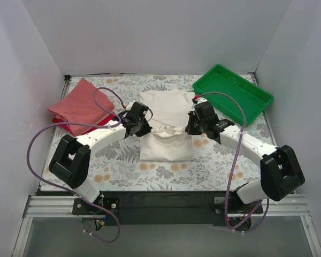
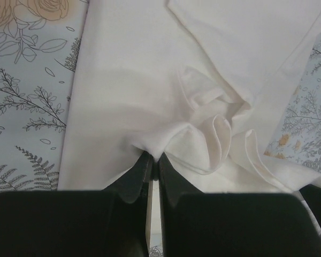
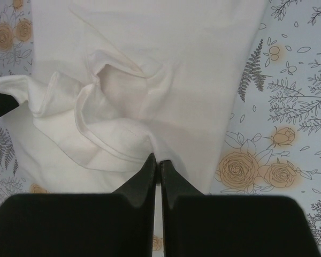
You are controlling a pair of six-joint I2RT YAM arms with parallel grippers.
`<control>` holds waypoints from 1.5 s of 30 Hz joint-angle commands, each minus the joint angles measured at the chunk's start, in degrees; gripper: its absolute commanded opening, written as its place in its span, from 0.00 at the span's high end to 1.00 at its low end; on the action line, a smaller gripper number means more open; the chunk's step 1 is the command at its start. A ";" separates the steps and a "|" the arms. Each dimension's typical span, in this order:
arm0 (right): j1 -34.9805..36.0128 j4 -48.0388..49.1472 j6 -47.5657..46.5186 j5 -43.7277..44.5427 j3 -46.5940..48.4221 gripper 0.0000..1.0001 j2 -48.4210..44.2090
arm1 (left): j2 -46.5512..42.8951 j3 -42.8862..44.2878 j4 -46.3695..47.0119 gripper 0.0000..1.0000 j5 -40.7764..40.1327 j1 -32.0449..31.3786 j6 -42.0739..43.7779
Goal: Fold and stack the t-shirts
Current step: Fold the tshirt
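The table, covered in a pale cloth printed with grey ferns and orange roses, fills the floor of a white-walled booth. Taking the top view as a clock face with 12 at the far wall, the large cream-white cotton t-shirt lies at the centre, roughly rectangular, its long side running from 12 to 6. A crumpled ridge of gathered cloth crosses its middle from 9 to 3.

The green rectangular plastic tray sits at about 2 o'clock, turned at an angle, its near corner just beside the white shirt's far right corner. The folded salmon-pink t-shirt lies at 10 o'clock, apart from the white one. It rests on a folded red t-shirt, of which only a strip shows along the pink one's near edge.

The two white arms reach in from 7 and 5 o'clock. The left gripper is at the white shirt's 9 o'clock edge. Its black fingers are pressed almost together, a pinch of the cream cloth caught at their tips and pulled into a small peak. The right gripper is at the 3 o'clock edge, its fingers likewise closed to a thin slit on a raised fold of the same shirt.
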 commanded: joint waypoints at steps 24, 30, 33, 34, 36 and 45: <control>-3.79 3.25 -3.76 -12.71 -1.76 0.02 -4.43 | -9.57 -2.25 -1.13 0.06 5.03 3.70 0.80; -3.79 3.51 -0.51 -12.53 -14.14 0.02 -15.06 | -17.05 -14.11 -0.16 0.06 8.98 3.17 -1.83; -3.79 3.69 0.72 -13.06 -17.94 0.02 -19.02 | -20.31 -19.74 1.42 0.06 14.24 2.82 -2.01; -3.79 3.60 1.24 -12.98 -19.95 0.02 -19.81 | -20.92 -21.06 2.47 0.06 15.05 2.82 -2.01; -3.79 4.30 2.30 -13.41 -21.89 0.02 -22.01 | -22.86 -24.75 3.18 0.06 16.02 2.21 -2.62; -3.79 7.55 4.68 -16.84 -28.84 0.03 -24.13 | -23.22 -30.29 5.29 0.39 15.32 2.03 -3.33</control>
